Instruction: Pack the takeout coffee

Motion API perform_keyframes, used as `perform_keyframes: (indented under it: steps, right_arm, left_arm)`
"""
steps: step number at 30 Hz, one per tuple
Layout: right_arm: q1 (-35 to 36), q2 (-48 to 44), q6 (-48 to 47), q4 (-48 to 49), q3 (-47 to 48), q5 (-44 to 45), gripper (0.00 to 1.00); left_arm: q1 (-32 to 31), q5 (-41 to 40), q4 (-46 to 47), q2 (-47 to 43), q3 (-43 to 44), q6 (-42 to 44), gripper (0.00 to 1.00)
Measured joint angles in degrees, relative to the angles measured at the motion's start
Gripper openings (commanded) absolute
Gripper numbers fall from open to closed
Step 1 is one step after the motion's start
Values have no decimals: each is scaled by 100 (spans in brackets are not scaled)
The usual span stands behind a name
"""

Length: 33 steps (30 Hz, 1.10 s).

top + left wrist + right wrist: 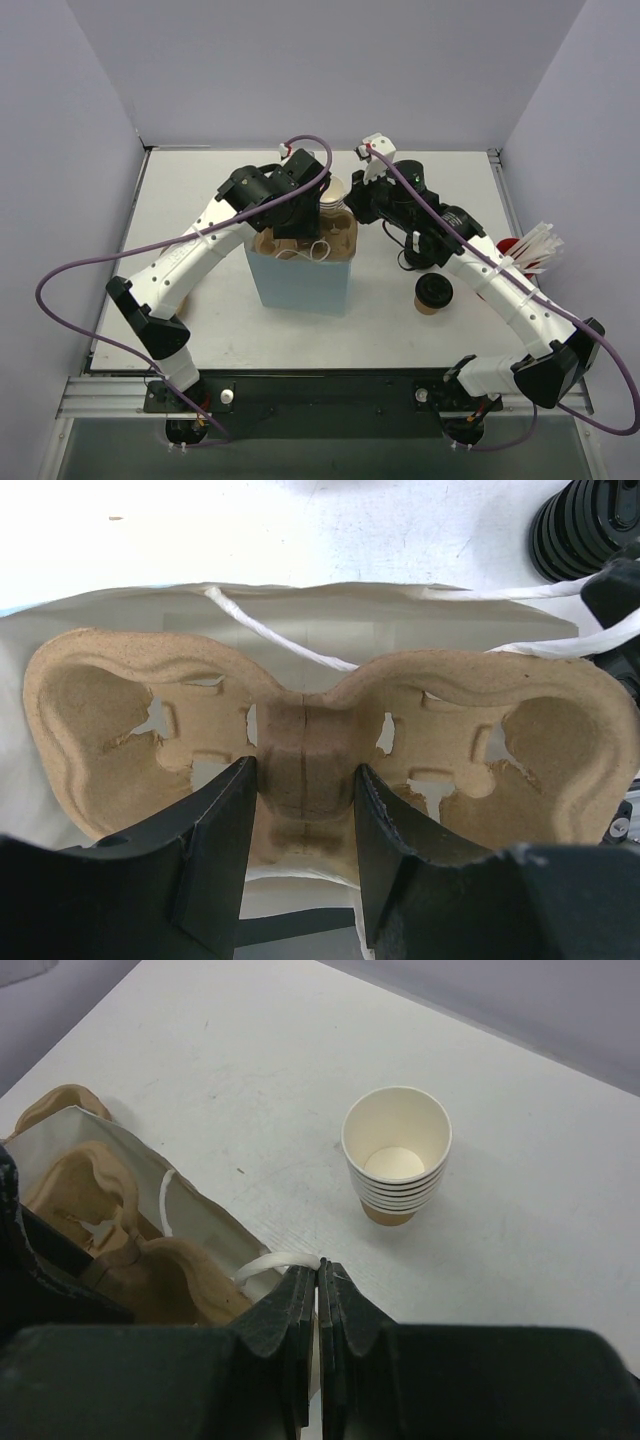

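Top view: a light-blue paper bag (pixel 300 285) stands mid-counter (pixel 190 195) with a brown moulded-pulp cup carrier (pixel 340 238) in its mouth. The left tool (pixel 297 232) reaches down into the bag, and the right tool (pixel 352 205) is at the bag's far right rim. The tan paper takeout coffee cup with a black lid (pixel 433 294) sits on the counter to the right of the bag, apart from it and beside the right forearm. It is upright.

Left wrist view: the left tool's fingers (pixel 215 830) are clamped on the carrier's central ridge, one on each side. A stack of black plastic lids (pixel 585 525) lies beyond.

Right wrist view: the right tool's fingers are pressed together, pinching the bag's white cord handle (pixel 275 1262). A stack of lidless tan cups (pixel 396 1155) stands on the counter just beyond.
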Motion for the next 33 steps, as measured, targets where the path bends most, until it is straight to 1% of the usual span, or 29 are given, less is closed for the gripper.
perform_keyframes:
  steps: [10, 11, 14, 23, 28, 33]
  right_arm:
    - [0, 48, 92, -225, 94, 197, 0]
    - [0, 48, 90, -234, 94, 203, 0]
    - [0, 48, 90, -238, 94, 203, 0]
    - [-2, 48, 76, -278, 94, 199, 0]
    - [0, 48, 79, -284, 94, 166, 0]
    - [0, 48, 87, -328, 94, 162, 0]
  left_arm:
    - [-4, -125, 7, 0, -85, 0, 33]
    - [-7, -133, 7, 0, -85, 0, 31]
    - [-11, -186, 9, 0, -85, 28, 30]
    - [-20, -323, 13, 42, -127, 87, 31]
    - [-20, -391, 17, 216, -127, 101, 30]
    - [-20, -389, 46, 278, -269, 96, 33]
